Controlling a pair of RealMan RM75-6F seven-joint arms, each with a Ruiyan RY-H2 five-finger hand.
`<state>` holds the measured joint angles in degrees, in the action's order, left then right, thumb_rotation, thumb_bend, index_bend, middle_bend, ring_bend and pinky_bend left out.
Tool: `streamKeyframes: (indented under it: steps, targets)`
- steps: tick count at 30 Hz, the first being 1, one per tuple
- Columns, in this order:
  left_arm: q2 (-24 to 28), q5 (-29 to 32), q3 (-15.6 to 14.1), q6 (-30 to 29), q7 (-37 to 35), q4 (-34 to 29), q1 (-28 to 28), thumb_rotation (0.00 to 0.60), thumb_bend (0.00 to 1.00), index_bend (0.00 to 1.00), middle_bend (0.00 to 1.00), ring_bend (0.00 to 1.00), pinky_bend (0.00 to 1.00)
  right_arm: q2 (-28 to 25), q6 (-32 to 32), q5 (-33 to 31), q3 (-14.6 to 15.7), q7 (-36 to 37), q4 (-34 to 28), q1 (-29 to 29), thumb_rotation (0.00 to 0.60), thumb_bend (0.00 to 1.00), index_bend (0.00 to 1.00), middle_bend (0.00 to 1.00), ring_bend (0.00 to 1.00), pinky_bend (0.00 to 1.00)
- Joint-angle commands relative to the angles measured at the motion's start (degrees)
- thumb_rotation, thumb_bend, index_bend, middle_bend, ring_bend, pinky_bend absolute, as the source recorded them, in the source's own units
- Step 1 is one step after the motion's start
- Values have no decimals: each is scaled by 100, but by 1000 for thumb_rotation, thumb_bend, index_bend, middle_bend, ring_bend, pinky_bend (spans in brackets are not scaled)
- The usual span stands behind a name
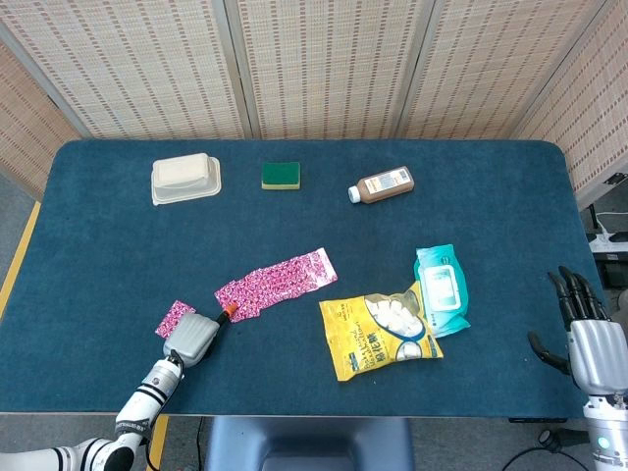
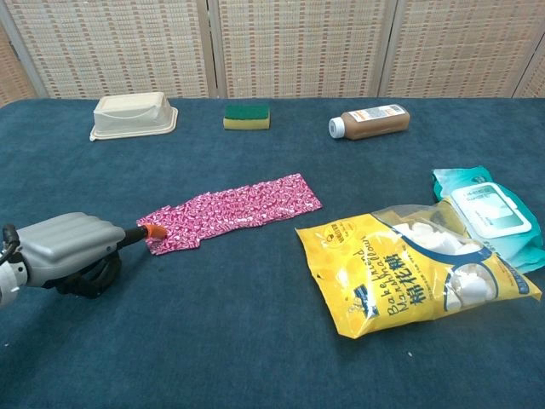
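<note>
A long row of overlapping pink patterned cards [image 2: 232,212] lies flat on the blue desk [image 2: 255,341], slanting up to the right, its lower left end just at the orange tip of the left hand [image 2: 70,251], with a small pink card [image 1: 175,317] beside that hand.

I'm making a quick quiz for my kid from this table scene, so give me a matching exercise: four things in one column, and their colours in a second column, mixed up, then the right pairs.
Things:
1. marshmallow bag
2. wet wipes pack
3. sponge
4. row of overlapping cards

Colours:
A. green on yellow
B. pink, speckled
C. yellow with a clear window
D. teal with a white lid

Pairs: 1-C, 2-D, 3-A, 4-B
</note>
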<state>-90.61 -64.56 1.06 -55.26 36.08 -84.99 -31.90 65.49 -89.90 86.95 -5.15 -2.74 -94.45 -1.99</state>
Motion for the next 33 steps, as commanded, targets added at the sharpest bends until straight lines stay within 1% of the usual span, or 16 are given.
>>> streamKeyframes:
  steps: [1,11,16,25,33]
  targets:
    - [-11,124,20,41,42,56,-36,600,810,50,725,790,702,2,14,-9,1,-12,-1,-4,600,219,0,0,0,222]
    - [3,508,61,68,241,223,-135,600,809,53,725,791,703,-8,57,-32,12,-44,-25,-9,600,219,0,0,0,222]
    - [-5,858,155,-19,408,250,-170,600,809,54,725,791,703,-7,76,-51,10,-66,-31,-14,600,220,0,0,0,222]
    - [-71,1314,223,-97,786,460,-320,600,809,54,725,793,706,-18,102,-65,18,-101,-52,-18,600,219,0,0,0,222]
    - [-162,1680,331,-584,1233,404,-358,600,809,54,725,795,711,-27,115,-84,15,-128,-64,-20,600,219,0,0,0,221]
